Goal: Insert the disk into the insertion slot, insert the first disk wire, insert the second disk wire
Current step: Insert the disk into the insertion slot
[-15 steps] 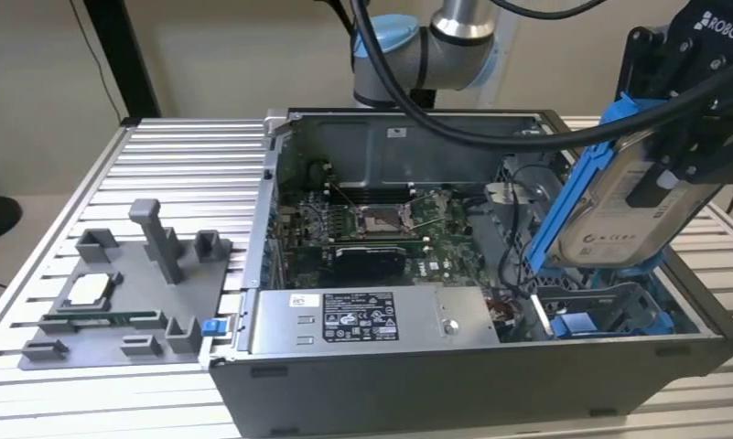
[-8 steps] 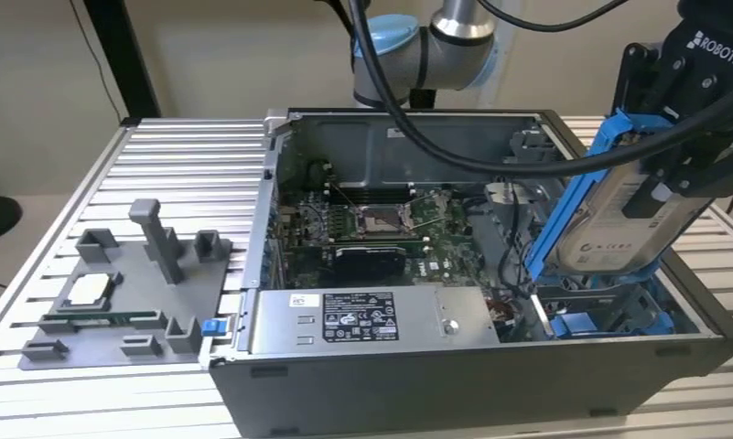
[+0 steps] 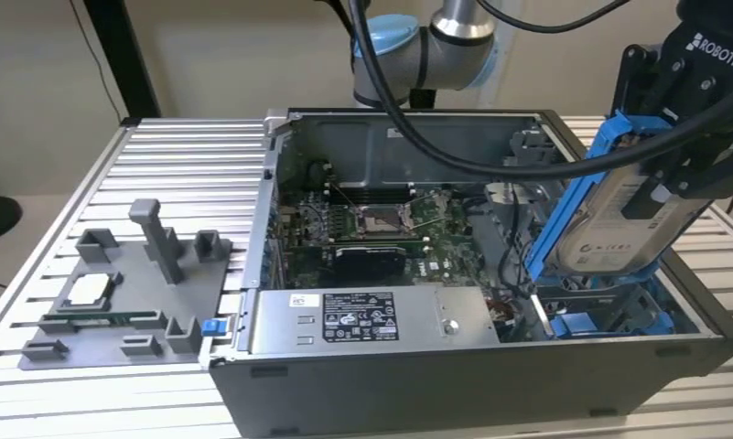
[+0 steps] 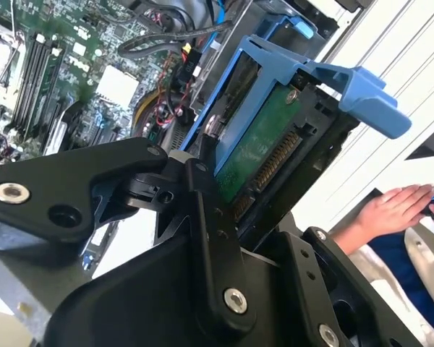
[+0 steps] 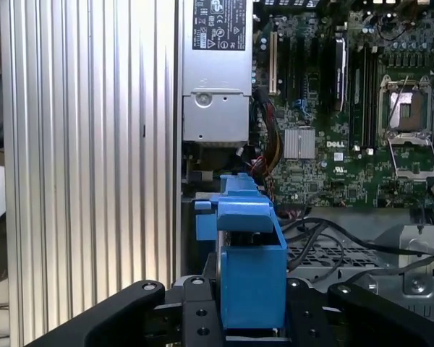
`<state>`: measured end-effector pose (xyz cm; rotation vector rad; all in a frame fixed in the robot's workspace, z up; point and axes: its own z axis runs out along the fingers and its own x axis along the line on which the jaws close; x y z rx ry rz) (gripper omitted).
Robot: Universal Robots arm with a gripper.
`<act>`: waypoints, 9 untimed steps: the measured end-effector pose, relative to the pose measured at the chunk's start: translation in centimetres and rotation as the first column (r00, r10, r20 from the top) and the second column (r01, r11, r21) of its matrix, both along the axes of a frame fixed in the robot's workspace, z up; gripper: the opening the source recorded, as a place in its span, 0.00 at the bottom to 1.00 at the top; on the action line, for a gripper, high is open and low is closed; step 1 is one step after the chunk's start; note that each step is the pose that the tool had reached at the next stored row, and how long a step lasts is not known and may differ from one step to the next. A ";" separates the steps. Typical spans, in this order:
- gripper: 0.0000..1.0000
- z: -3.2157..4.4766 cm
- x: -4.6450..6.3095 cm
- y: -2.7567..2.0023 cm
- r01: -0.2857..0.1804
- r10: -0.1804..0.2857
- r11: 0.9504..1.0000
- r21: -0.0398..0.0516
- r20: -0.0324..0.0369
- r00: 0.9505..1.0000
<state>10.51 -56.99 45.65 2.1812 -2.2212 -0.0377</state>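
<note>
My gripper (image 3: 665,183) is shut on the disk (image 3: 604,233), a silver-grey drive in a bright blue carrier. The disk hangs tilted over the open computer case's corner on the exterior view's right. Just under its lower end is the insertion slot (image 3: 604,320), a bay with blue rails. In the second wrist view the disk (image 4: 257,144) shows its green circuit board and connector between my black fingers (image 4: 202,210). The first wrist view has the blue carrier end (image 5: 249,267) above perforated grey metal (image 5: 325,253). Black cables (image 5: 333,231) lie beside the bay; which are the disk wires I cannot tell.
A grey labelled power-supply box (image 3: 354,320) lies along the case front, with the motherboard (image 3: 379,229) behind it. A grey fixture plate (image 3: 110,302) with upright posts sits on the ribbed table at the exterior view's left. A person's hand (image 4: 394,210) rests beyond the table edge.
</note>
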 end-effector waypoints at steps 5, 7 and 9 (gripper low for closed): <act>0.00 -0.07 0.2 -0.01 0.000 0.000 1.000 0.000 -0.004 1.000; 0.00 -0.17 0.6 0.00 0.000 0.000 1.000 0.000 -0.013 1.000; 0.00 -0.31 1.3 0.00 0.000 0.000 1.000 0.000 -0.021 1.000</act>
